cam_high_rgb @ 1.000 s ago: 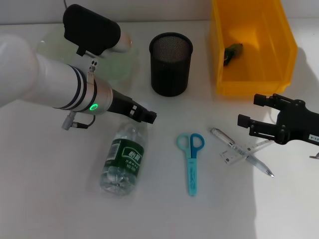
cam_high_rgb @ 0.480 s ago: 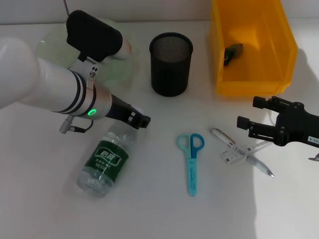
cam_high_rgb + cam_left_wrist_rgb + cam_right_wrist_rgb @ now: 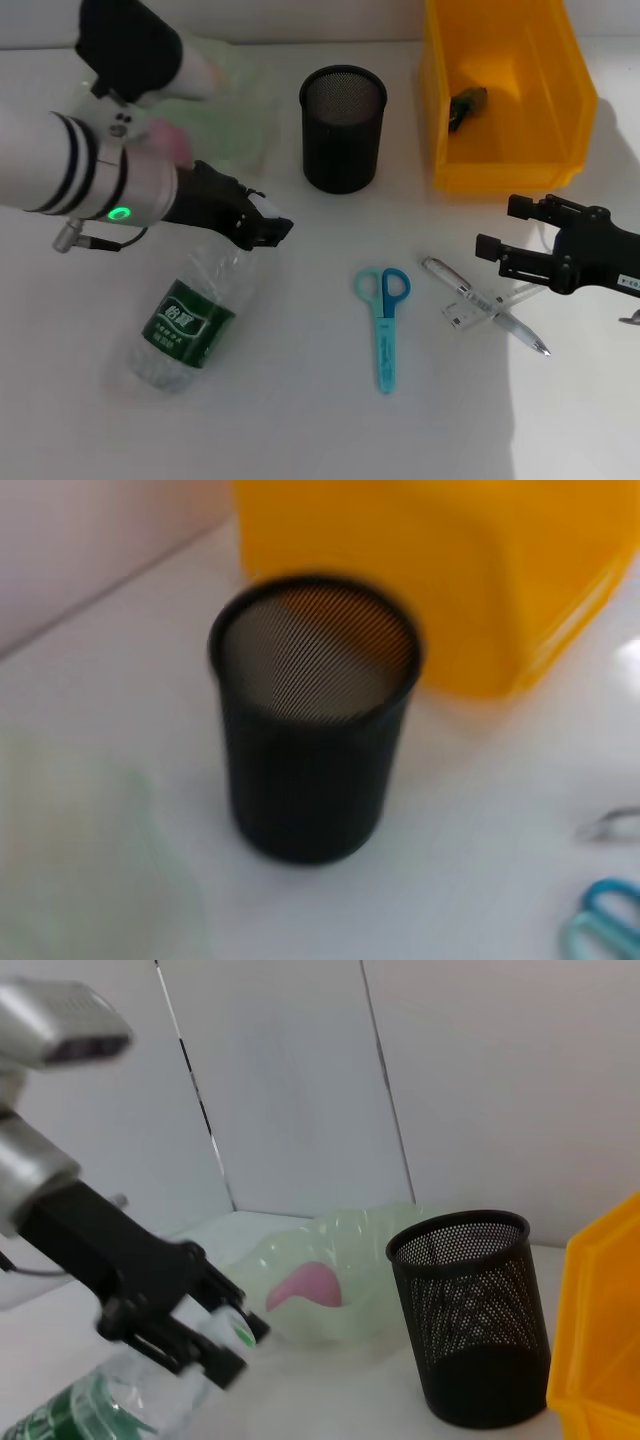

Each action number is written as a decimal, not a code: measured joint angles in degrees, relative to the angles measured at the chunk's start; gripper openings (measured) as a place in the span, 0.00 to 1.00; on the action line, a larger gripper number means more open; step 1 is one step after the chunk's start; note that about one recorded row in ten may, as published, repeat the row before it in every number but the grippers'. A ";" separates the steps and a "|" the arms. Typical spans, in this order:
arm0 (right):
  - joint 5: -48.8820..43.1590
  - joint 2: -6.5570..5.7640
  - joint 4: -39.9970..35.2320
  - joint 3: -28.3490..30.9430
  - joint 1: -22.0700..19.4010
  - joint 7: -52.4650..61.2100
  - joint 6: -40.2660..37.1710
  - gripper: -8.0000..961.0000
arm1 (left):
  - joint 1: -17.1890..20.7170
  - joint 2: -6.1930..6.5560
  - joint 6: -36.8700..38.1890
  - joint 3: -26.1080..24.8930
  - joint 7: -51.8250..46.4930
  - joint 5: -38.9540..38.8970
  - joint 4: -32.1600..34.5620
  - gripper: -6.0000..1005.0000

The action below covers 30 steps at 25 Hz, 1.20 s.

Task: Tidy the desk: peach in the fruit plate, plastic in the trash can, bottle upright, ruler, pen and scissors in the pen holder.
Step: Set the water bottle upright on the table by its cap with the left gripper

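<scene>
Left gripper (image 3: 268, 226) is clamped on the neck of the bottle (image 3: 185, 322), whose cap end is held between the fingers. The bottle is tilted, its base resting low on the desk (image 3: 300, 420) toward the robot and its green label facing up. In the right wrist view the same gripper (image 3: 215, 1345) is seen closed on the bottle (image 3: 75, 1405) top, with the peach (image 3: 305, 1286) lying in the plate (image 3: 340, 1235) behind it.

Right gripper (image 3: 505, 232) is held above the desk with its fingers spread apart, just beside the pen (image 3: 480, 303) and ruler (image 3: 462, 310), which lie crossed on each other. The scissors (image 3: 383, 325) lie flat between bottle and pen.

The holder (image 3: 342, 128) stands upright next to the yellow bin (image 3: 505, 160), inside which a dark scrap (image 3: 466, 105) is seen. In the left wrist view the holder (image 3: 312, 720) and bin (image 3: 440, 570) are shown close together.
</scene>
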 joint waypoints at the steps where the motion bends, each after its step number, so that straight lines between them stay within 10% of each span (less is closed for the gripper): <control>1: 0.00 0.00 -0.01 0.01 0.00 0.00 0.00 0.83 | 1.57 0.06 2.62 -3.39 4.91 -4.31 1.88 0.47; 14: 0.01 0.00 -0.01 -0.01 0.57 0.20 -0.11 0.83 | 13.64 0.18 16.76 -24.74 41.60 -28.01 2.00 0.47; 30: 0.01 0.01 -0.01 -0.35 1.15 0.34 -0.09 0.83 | 11.76 0.42 19.36 -38.95 47.86 -30.58 -8.10 0.46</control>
